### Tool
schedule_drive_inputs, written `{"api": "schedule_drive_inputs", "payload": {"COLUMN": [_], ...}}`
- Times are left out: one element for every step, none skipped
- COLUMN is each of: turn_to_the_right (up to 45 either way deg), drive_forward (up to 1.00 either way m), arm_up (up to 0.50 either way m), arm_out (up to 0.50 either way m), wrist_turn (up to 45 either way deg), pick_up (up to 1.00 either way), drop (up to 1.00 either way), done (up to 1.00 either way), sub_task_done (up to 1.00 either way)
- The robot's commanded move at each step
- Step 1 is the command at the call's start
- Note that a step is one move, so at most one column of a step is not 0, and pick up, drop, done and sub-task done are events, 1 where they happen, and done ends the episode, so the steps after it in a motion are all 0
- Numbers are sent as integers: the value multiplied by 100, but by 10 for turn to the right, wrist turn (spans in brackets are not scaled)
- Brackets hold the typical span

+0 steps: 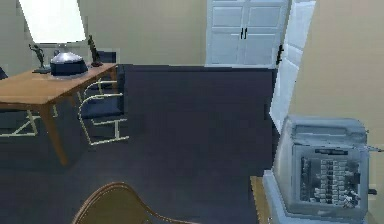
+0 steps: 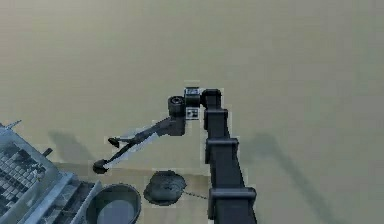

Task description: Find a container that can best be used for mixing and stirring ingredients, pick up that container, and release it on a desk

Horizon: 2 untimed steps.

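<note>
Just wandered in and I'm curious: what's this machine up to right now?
A wheeled robot has its dark arm stretched out over a wooden counter, the jaws near a grey bowl that sits there beside a dark round lump and a grey keyed machine. Whether the jaws hold anything cannot be told. Across the room stands a wooden desk with chairs.

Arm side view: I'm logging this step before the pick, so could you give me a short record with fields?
arm: dark bar rising from the bottom edge
gripper: fingers slanting down-left toward the wooden top
holding: cannot tell
surface: wooden top
on it: grey machine, grey bowl, dark round thing
backdrop: beige wall
</note>
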Motion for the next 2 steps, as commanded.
{"api": "schedule_drive_inputs", "payload": {"turn_to_the_right": [0, 0], "drive_forward": [0, 0], "arm_up": [0, 0], "arm_out": [-8, 0], "wrist_turn": [0, 0], "pick_up": [0, 0], "drop": [0, 0], "done": [0, 100], "sub_task_done": [0, 0]}}
